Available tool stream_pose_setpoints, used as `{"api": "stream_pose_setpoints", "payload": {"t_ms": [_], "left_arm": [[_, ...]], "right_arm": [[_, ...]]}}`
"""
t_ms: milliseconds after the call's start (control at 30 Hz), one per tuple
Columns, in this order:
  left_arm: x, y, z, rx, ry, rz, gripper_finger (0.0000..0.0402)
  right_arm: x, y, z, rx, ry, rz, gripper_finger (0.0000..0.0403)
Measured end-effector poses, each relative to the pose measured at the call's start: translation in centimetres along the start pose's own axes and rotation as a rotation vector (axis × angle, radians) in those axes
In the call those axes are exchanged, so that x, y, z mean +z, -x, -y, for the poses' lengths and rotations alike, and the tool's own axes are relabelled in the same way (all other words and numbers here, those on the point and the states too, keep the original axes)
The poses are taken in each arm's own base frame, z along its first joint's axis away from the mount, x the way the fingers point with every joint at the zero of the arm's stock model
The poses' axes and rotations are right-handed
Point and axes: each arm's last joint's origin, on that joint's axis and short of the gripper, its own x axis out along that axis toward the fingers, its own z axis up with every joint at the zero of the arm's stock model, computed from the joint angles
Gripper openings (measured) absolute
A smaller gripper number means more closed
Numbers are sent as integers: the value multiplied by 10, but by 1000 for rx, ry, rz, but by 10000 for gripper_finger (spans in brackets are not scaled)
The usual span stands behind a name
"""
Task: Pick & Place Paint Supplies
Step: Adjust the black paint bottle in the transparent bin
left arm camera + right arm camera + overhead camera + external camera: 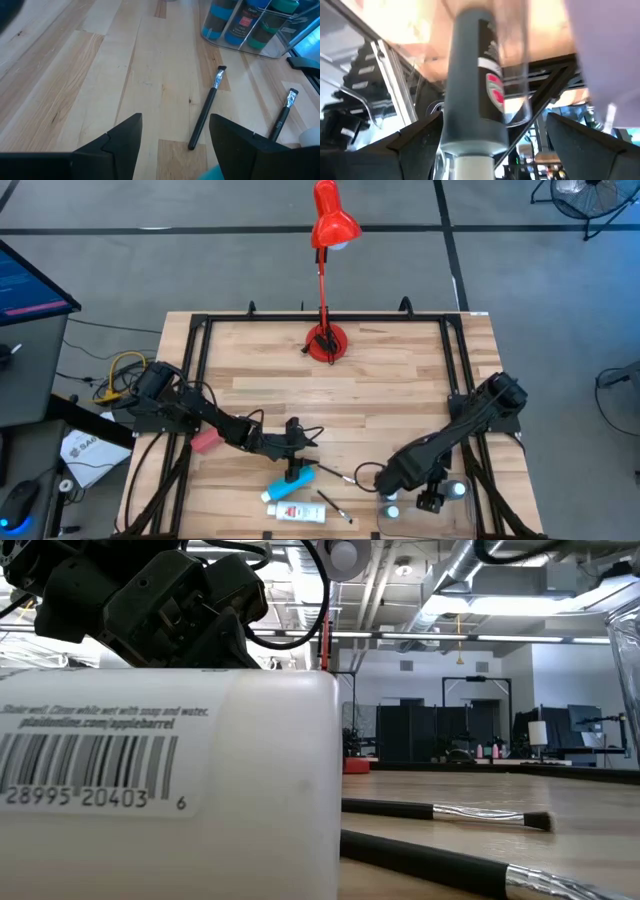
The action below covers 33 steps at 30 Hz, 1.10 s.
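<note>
Paint supplies sit at the bench's [380, 380] 6 o'clock edge, both arms low among them.
Left end effector [297, 448] hangs fingers apart, empty, just above a teal tube [291, 483]; a white tube [301, 511] and two dark paintbrushes [205, 113] lie near. At 5 o'clock the right end effector [430, 498] stands wide open around a grey bottle [474, 85] in the clear tray [455, 518]; contact cannot be told. Red lamp [326, 280] stands at 12 o'clock.

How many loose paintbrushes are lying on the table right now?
2. One paintbrush lies on the wood just ahead of the left gripper; the second paintbrush lies beside it, nearer the white tube. More could be hidden under the arms.
</note>
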Motion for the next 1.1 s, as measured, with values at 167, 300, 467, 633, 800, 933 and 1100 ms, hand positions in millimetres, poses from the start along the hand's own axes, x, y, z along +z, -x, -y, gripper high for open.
{"api": "stream_pose_setpoints", "payload": {"t_ms": [167, 300, 467, 633, 800, 933, 1100], "left_arm": [[0, 0, 0, -1, 1, 2, 209], [1, 0, 0, -2, 2, 5, 209], [1, 0, 0, -3, 4, 8, 209], [2, 0, 1, -6, 7, 16, 209], [2, 1, 4, -21, 16, 30, 209], [5, 2, 8, -44, 31, 66, 209], [10, 4, 12, -73, 53, 117, 209]], "right_arm": [[-13, 20, 9, 9, -30, 137, 344], [-25, 44, 10, 23, -16, 312, 344], [-40, 77, 8, 23, 9, 626, 344], [-57, 104, -2, -25, 101, 1011, 344], [-71, 112, -17, -91, 188, 1312, 344], [-87, 106, -32, -262, 207, 1554, 344], [-101, 78, -46, -451, 219, 1717, 344]]}}
